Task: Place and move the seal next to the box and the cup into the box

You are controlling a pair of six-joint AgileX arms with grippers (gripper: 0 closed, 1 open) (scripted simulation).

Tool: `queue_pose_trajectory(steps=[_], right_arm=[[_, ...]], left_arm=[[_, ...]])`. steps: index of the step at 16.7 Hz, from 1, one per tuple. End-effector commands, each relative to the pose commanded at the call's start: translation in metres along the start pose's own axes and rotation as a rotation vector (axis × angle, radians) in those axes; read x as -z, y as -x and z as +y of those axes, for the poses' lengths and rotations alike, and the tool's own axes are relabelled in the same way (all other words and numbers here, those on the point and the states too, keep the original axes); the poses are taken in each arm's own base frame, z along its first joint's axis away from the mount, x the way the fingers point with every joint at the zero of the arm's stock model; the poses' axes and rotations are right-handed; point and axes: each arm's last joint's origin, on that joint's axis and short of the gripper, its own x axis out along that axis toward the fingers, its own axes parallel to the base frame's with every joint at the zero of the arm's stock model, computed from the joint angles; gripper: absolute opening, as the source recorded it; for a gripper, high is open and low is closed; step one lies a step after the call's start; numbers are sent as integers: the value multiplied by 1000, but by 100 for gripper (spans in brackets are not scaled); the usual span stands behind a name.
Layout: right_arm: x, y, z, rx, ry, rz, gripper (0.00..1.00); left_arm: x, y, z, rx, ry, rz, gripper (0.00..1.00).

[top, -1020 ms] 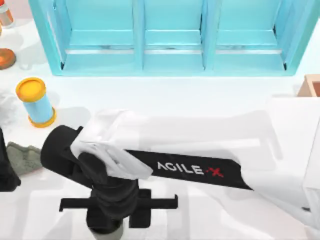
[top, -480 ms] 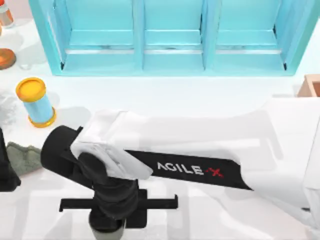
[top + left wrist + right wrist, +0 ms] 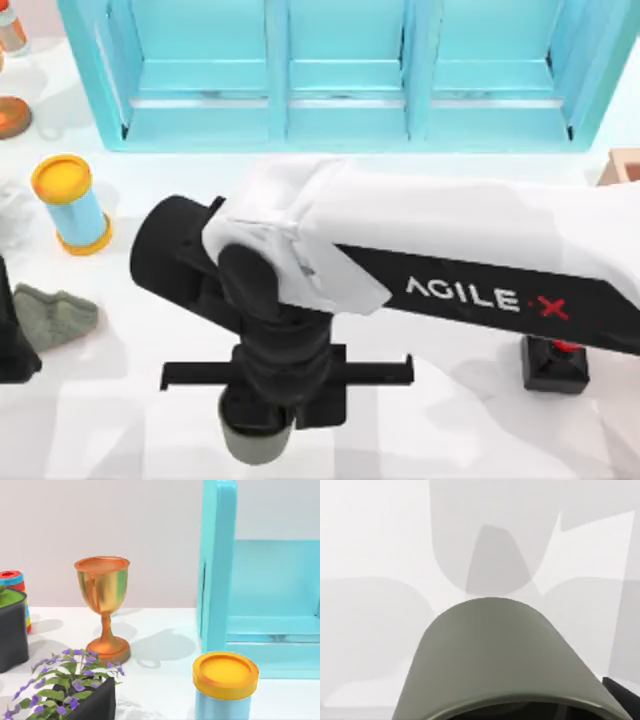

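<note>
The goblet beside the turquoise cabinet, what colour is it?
Shiny orange-gold goblet, clearest in the left wrist view.

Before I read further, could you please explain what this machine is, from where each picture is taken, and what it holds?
These are two AgileX robot arms at a white table. One picture looks down from above; the other two come from cameras on each wrist. From above, the right arm reaches across, and its right claw holds the cup, a small olive-green cylinder, which also appears close up in the right wrist view. The seal stands on the table at the right. A corner of the box shows at the right edge. Behind stands a turquoise cabinet. The left wrist camera sees a golden goblet.
</note>
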Motion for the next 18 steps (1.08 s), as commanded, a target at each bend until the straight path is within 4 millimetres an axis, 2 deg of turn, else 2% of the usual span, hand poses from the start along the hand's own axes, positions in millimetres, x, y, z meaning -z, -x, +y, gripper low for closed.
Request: queue_pose_trajectory(steps=[6,8,14,16,18], right_arm=[[6,48,-49,-10,5,-5,0],[5,52,-59,3,1,2,0],[3,51,-59,5,2,3,0],[-9,51,-70,15,-10,7,0],[-29,50,-91,24,-28,12,0]], left_arm=[[0,0,0,0,0,0,100],[0,0,0,0,0,0,100],[0,0,0,0,0,0,100],[0,0,0,0,0,0,100],[0,0,0,0,0,0,100]])
